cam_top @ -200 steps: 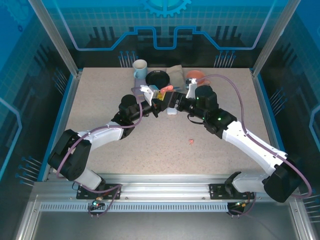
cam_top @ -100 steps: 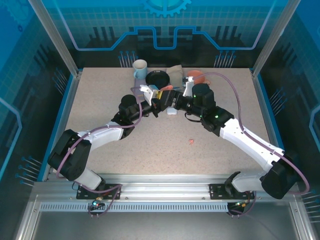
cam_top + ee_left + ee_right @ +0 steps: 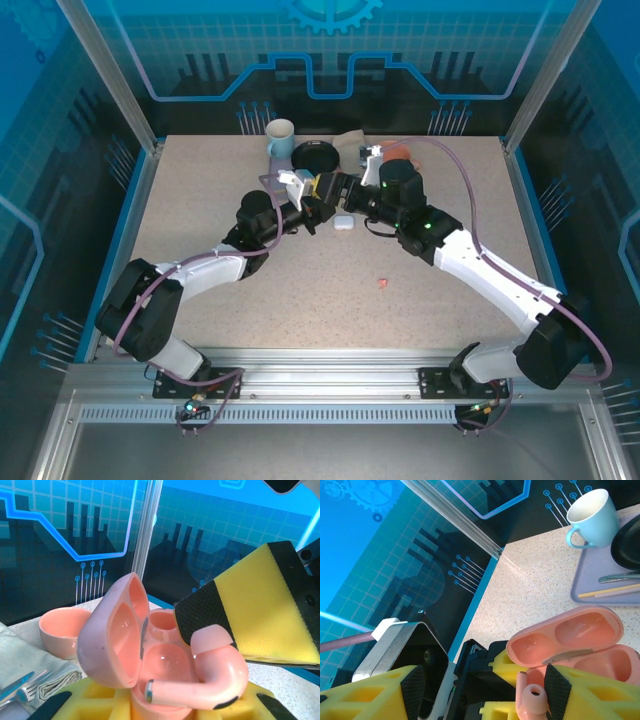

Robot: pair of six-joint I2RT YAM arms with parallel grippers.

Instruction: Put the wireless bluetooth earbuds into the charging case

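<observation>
The pink charging case (image 3: pixel 162 630) is upright with its lid (image 3: pixel 107 640) swung open, and my left gripper (image 3: pixel 165 709) is shut on its base. A salmon-pink earbud (image 3: pixel 210 672) lies tilted across the case's mouth, stem pointing left. One black pad (image 3: pixel 200 615) of my right gripper touches its ear tip. In the right wrist view my right gripper (image 3: pixel 485 685) is open, and the earbud (image 3: pixel 532 700) lies beside one of its fingers, over the case (image 3: pixel 615 662). From above, both grippers (image 3: pixel 310 205) (image 3: pixel 335 188) meet mid-table. A second pink earbud (image 3: pixel 382 283) lies on the table.
A white case (image 3: pixel 343 223) sits just in front of the grippers. At the back stand a pale blue mug (image 3: pixel 280 138), a black bowl (image 3: pixel 316 157) on a lilac tray (image 3: pixel 590 587), a pink bowl (image 3: pixel 400 152) and a cloth with cutlery (image 3: pixel 20 690).
My right gripper has moved left and back, in over the case that the left gripper holds. The left arm has stayed still.
</observation>
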